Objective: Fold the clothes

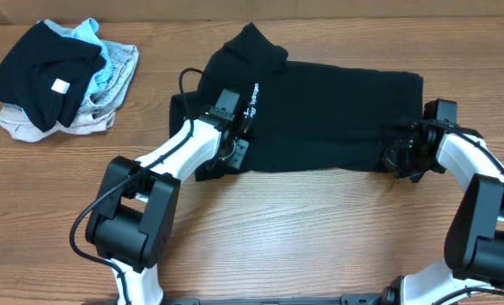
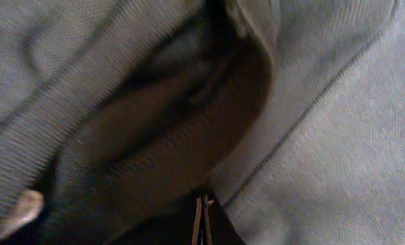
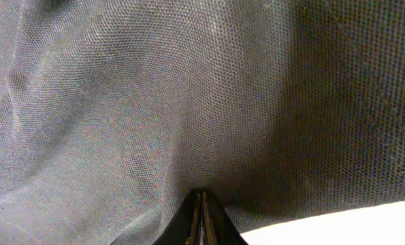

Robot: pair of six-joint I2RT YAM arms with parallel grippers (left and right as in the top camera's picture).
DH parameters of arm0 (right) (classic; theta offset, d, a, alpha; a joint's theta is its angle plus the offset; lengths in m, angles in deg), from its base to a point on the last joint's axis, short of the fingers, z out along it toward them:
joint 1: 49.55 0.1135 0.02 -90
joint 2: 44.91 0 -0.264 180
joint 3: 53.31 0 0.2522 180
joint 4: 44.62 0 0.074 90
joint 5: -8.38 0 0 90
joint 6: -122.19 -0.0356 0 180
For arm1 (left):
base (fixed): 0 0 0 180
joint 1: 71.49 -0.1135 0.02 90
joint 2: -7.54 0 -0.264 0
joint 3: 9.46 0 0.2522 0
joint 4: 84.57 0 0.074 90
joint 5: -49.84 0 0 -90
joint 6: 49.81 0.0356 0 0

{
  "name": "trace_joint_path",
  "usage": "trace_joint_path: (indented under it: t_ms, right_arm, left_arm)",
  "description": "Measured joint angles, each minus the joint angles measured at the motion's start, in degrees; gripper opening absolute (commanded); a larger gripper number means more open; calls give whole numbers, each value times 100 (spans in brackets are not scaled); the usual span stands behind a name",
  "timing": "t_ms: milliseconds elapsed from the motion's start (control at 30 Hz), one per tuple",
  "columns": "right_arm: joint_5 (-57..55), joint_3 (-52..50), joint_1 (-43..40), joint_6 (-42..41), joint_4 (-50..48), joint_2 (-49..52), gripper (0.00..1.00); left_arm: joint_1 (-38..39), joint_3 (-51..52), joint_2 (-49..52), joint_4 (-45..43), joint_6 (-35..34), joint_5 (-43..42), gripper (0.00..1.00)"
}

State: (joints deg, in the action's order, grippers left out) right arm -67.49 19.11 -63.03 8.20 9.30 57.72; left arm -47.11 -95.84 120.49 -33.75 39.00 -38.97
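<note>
The black polo shirt (image 1: 319, 119) lies across the middle of the table, folded lengthwise, its collar end at the left with the white chest lettering showing. My left gripper (image 1: 235, 140) is at the shirt's left front edge, shut on its fabric (image 2: 154, 136). My right gripper (image 1: 401, 152) is at the shirt's right front corner, shut on its fabric (image 3: 188, 102). Both wrist views are filled with the dark knit cloth, with the jaws (image 2: 202, 218) (image 3: 199, 214) pinched together at the bottom.
A pile of other clothes (image 1: 61, 76) lies at the far left of the wooden table (image 1: 302, 237): a bundled black garment with a square white tag, light blue and beige pieces.
</note>
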Motion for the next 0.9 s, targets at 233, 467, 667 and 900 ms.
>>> trace_joint_path:
  t_ms: [233, 467, 667, 900]
  right_arm:
    - [-2, 0, 0, 4, 2, 0, 5]
    - [-2, 0, 0, 0, 33, 0, 5]
    - [-70, 0, 0, 0, 81, 0, 5]
    - [-107, 0, 0, 2, 101, 0, 5]
  left_arm:
    - [-90, -704, 90, -201, -20, 1064, 5]
    - [-374, -2363, 92, 815, -24, 1453, 6]
    - [-341, -2522, 83, 1891, 103, 109, 4]
    - [-83, -1005, 133, 1054, 210, -142, 4]
